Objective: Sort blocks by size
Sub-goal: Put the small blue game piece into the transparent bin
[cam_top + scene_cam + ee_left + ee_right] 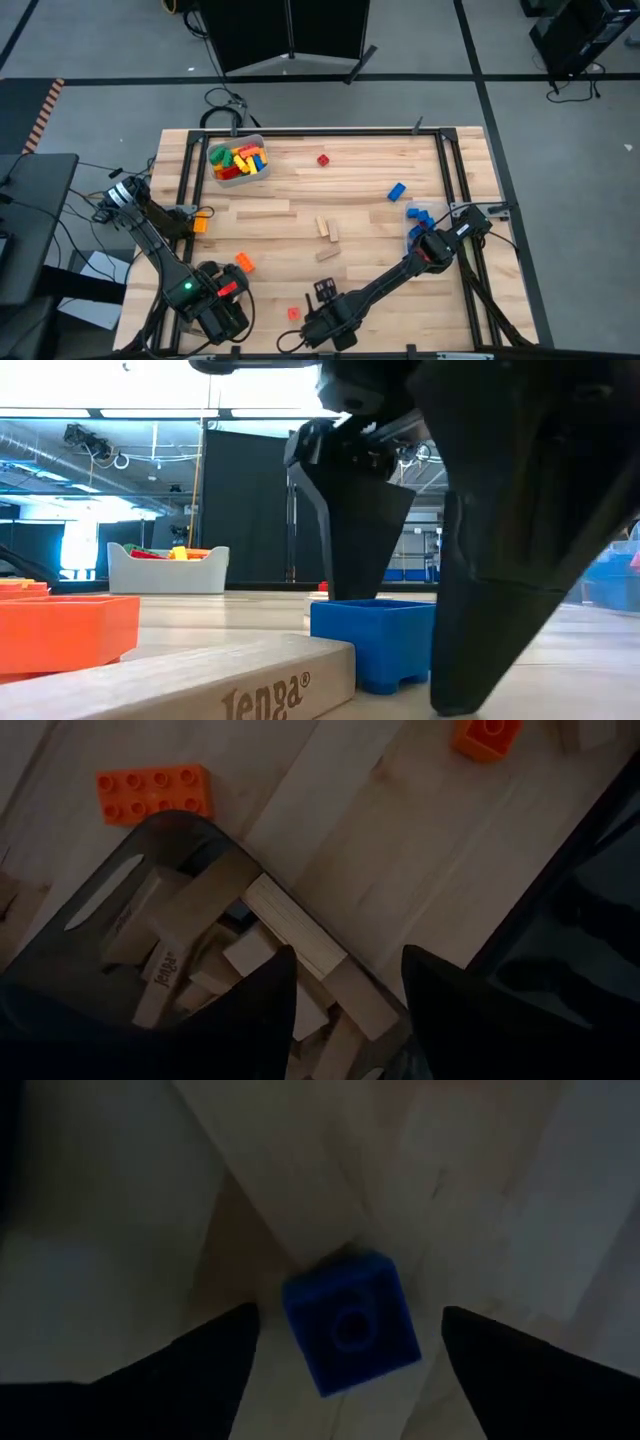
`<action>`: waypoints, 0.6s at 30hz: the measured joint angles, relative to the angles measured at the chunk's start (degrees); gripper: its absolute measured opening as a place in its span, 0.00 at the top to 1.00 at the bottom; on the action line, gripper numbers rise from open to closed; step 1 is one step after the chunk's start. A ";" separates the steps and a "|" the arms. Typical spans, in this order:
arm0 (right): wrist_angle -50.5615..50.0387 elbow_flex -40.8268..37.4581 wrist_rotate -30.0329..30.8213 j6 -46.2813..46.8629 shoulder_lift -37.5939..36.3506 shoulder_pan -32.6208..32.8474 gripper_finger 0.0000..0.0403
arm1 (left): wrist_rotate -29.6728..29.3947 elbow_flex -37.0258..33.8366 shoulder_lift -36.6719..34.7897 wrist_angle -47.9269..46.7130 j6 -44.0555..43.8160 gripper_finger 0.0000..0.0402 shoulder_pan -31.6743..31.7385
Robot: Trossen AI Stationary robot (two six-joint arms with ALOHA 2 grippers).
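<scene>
From above, the wooden bench has blocks spread over it — a red block, a blue block, tan wooden pieces in the middle, and a grey bin full of bright blocks. The right gripper sits near the front edge.

From bench height, its two dark fingers stand wide apart, with a small blue cube on the bench between them.

The left gripper hangs over a dark bin of wooden pieces, near an orange block — I cannot tell if its jaws grip anything.

The right wrist camera shows the blue cube lying free between the open jaws, touching a tan plank.
</scene>
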 joint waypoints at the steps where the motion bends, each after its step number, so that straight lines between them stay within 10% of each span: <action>1: 0.79 -0.33 0.02 -0.09 -0.06 -0.11 0.18 | -0.08 0.00 0.01 -0.01 -0.01 0.53 0.00; 18: -4.96 -0.18 0.30 -1.87 -0.41 -2.26 0.62 | -1.65 0.00 0.01 0.76 -0.01 0.53 0.00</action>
